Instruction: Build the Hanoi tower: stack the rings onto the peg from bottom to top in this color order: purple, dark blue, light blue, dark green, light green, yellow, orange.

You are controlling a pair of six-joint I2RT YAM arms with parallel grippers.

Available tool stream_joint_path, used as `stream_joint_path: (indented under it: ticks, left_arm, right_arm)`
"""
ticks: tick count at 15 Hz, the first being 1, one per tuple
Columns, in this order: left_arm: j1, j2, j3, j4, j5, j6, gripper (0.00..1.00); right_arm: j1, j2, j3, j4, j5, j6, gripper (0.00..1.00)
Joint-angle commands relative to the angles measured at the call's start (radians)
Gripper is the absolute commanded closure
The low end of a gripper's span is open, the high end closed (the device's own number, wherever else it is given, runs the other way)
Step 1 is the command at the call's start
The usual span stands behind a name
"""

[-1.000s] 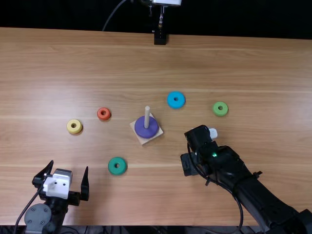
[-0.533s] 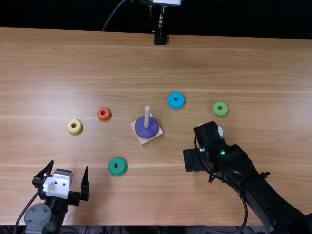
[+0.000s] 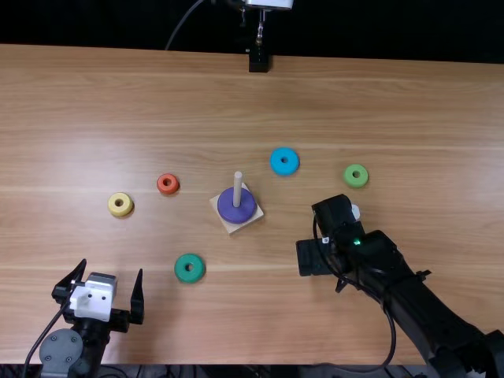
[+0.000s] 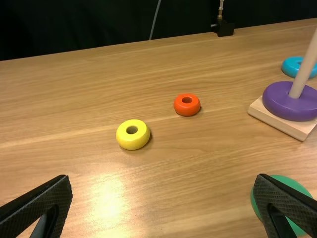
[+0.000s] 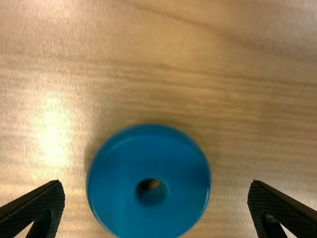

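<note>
Top view: the black end of my right arm hides the wood beneath my right gripper (image 3: 313, 258). Right wrist view: at that spot lies the dark blue ring (image 5: 119, 188), flat on the table, between my fingers as seen from above and touching neither. They stand wide apart and grip nothing. The top view also gives the light green ring (image 3: 350, 179) at far right and the light blue ring (image 3: 276, 163) beyond the peg (image 3: 238, 189), which wears the purple ring (image 3: 227, 211). The left wrist view adds the side of its square base (image 4: 277, 122), the yellow ring (image 4: 124, 138) and orange ring (image 4: 187, 109) nearby, and the dark green ring (image 4: 292, 183) partly behind a finger. My right arm slants inward from the near right corner, its gripper pointing down; my left gripper (image 3: 111, 268) is raised at near left, pointing forward, spread wide and empty
</note>
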Motion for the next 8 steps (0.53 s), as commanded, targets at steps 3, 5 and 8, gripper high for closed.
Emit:
stream_joint_path:
  ticks: [3,5,8]
  left_arm:
    - [0.011,-0.012,-0.105,-0.079,0.015,0.013,0.00]
    - [0.011,-0.012,-0.105,-0.079,0.015,0.013,0.00]
    - [0.011,-0.012,-0.105,-0.081,0.015,0.013,0.00]
  right_arm:
    - [-0.009,0.049,0.011,0.063,-0.004,0.010,0.00]
    - [-0.009,0.060,0.009,0.067,-0.002,0.010,0.00]
    - [-0.006,0.058,-0.014,0.057,-0.004,0.016,0.00]
